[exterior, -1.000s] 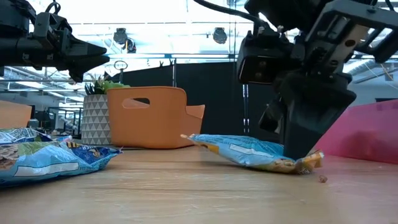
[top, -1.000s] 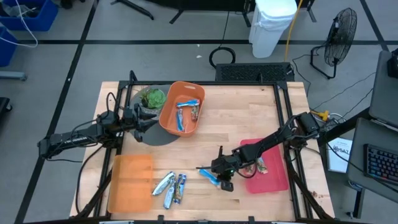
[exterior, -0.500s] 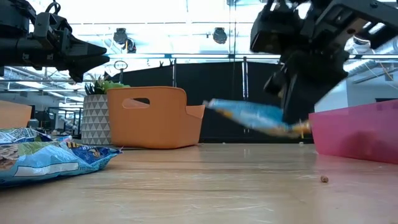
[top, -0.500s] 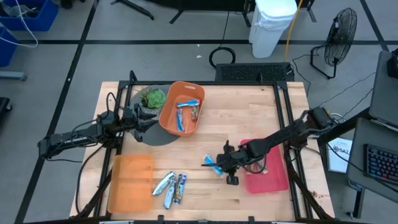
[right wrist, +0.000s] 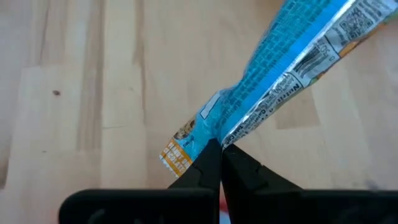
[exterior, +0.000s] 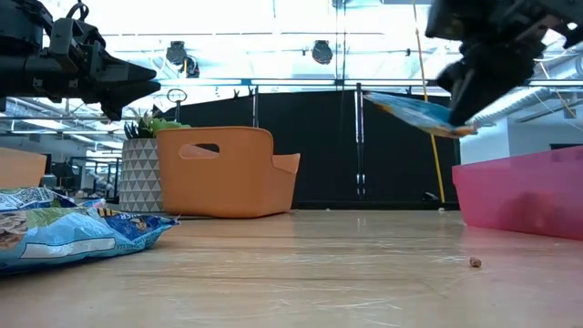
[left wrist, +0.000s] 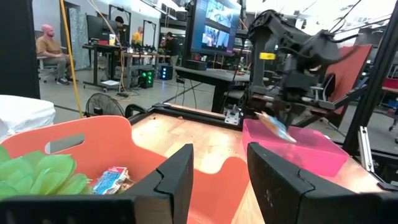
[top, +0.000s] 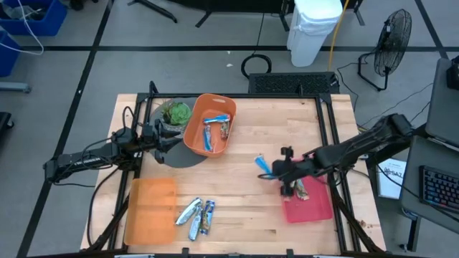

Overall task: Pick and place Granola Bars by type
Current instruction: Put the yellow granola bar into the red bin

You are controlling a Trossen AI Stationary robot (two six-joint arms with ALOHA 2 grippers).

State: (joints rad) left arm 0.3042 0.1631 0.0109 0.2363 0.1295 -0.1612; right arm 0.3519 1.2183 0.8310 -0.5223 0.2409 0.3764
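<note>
While your right gripper [top: 281, 169] pinches a bright blue granola bar [top: 265, 165] by one end, it holds that bar up off the bench [top: 265, 136], just left of the pink tray [top: 313, 208]. From the low camera you see the bar [exterior: 414, 113] hanging tilted in the air above the tray's wall [exterior: 510, 187], and from the right wrist camera you see the two fingers [right wrist: 208, 171] closed tightly on the crimped end of the wrapper [right wrist: 280, 74].

You have two brownish bars [top: 302, 190] lying in the pink tray already. In the orange basket [top: 195, 136] at the back, left of the middle, you can see three more bars [top: 215, 120]. Three more silver and blue bars [top: 196, 217] lie together on the wood at the near edge, just right of the flat orange tray [top: 150, 211].

Your left gripper [top: 163, 140] waits on the left, beside the potted plant [top: 175, 112] and the basket, its fingers [left wrist: 180, 177] spread apart and holding nothing.
</note>
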